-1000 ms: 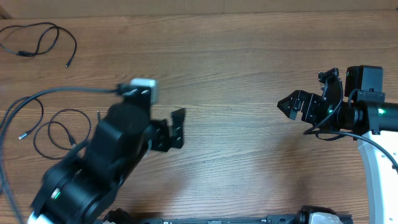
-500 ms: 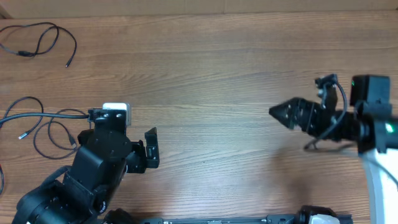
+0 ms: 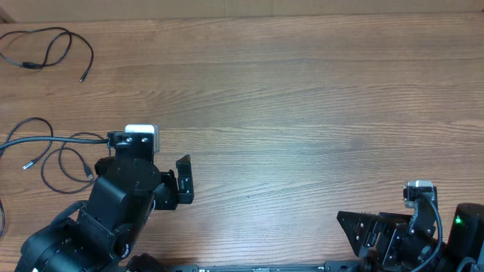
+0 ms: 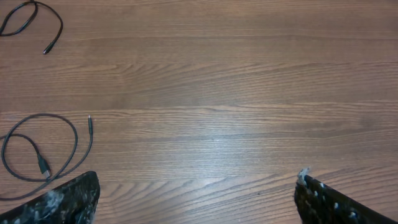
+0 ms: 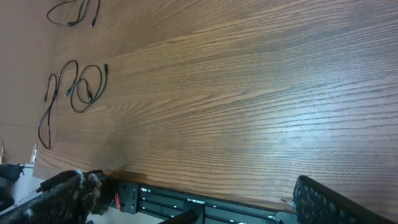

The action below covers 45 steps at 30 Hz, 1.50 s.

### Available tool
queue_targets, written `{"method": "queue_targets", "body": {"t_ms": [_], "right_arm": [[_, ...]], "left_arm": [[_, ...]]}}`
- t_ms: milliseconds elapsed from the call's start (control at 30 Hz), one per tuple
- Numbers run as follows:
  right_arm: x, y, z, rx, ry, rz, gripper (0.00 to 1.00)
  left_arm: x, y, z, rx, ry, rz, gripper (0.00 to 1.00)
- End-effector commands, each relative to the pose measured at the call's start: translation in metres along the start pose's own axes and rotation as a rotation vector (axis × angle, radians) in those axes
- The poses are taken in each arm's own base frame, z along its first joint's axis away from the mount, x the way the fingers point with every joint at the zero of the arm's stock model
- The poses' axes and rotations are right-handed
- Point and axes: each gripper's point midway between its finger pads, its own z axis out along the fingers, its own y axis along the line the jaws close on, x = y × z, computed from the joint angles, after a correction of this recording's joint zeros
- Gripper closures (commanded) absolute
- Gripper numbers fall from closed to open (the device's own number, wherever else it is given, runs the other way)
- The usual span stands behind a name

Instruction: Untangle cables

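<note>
One thin black cable lies loosely looped at the table's far left corner; it also shows in the left wrist view and the right wrist view. A second cable lies coiled at the left, just left of my left arm, and shows in the left wrist view and the right wrist view. A third cable lies beside it, also seen in the right wrist view. My left gripper is open and empty over bare wood. My right gripper is open and empty at the front edge.
The wooden table fills the view. A thick dark wire from the left arm runs leftward near the coiled cable. A black rail with small shiny screws runs along the table's front edge.
My right arm has drawn back from the middle right of the table to the front right edge. My left arm pulled back toward the front left earlier and has since stayed still.
</note>
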Motion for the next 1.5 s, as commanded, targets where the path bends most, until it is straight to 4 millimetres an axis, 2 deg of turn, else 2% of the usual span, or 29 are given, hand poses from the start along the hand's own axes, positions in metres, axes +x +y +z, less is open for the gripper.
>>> {"method": "queue_targets", "body": {"t_ms": [0,500,567,667,700,767,800,867,933,967,1100,1133,1300,1467], "right_arm": [[-0.002,-0.001,-0.001,0.007,-0.012,-0.007,0.00],[0.005,0.005,-0.002,-0.026,0.014,-0.055,0.00],[0.004,-0.001,-0.004,0.017,-0.011,-0.064,0.00],[0.010,0.000,-0.011,0.016,-0.059,-0.092,0.00],[0.004,-0.007,-0.016,0.068,-0.125,-0.119,0.00],[-0.026,0.001,-0.027,0.060,-0.338,-0.262,0.00],[-0.032,0.004,-0.028,0.049,-0.401,-0.327,0.00],[-0.040,0.006,-0.020,0.005,-0.497,-0.424,0.00],[-0.036,0.003,-0.007,-0.021,-0.507,-0.450,0.00],[-0.032,-0.003,0.000,-0.017,-0.493,-0.443,0.00],[-0.044,-0.031,0.005,0.128,-0.550,-0.409,0.00],[-0.048,-0.033,0.009,0.122,-0.580,-0.420,0.00],[-0.057,-0.054,0.055,0.097,-0.687,-0.460,0.00],[-0.069,-0.068,0.088,0.087,-0.735,-0.477,0.00]], "left_arm": [[-0.002,0.002,0.000,-0.013,-0.011,-0.015,0.00],[-0.002,0.002,0.000,-0.013,-0.010,-0.015,0.00],[-0.002,0.002,0.000,-0.013,-0.010,-0.015,0.01],[-0.002,0.002,0.000,-0.013,-0.010,-0.015,0.00],[-0.002,0.002,0.000,-0.013,-0.011,-0.015,0.01],[-0.002,0.002,0.000,-0.013,-0.011,-0.015,0.01],[-0.002,0.002,0.000,-0.014,-0.010,-0.014,0.00],[-0.002,0.002,0.000,-0.013,-0.011,-0.015,0.00],[-0.002,0.002,0.000,-0.013,-0.011,-0.015,0.01],[-0.002,0.002,0.000,-0.014,-0.010,-0.015,0.00],[-0.002,0.002,0.000,-0.013,-0.011,-0.015,0.00],[-0.002,0.002,0.000,-0.013,-0.010,-0.015,0.00],[-0.002,0.002,0.000,-0.013,-0.010,-0.015,0.00],[-0.002,0.002,0.000,-0.014,-0.010,-0.015,0.01]]}}
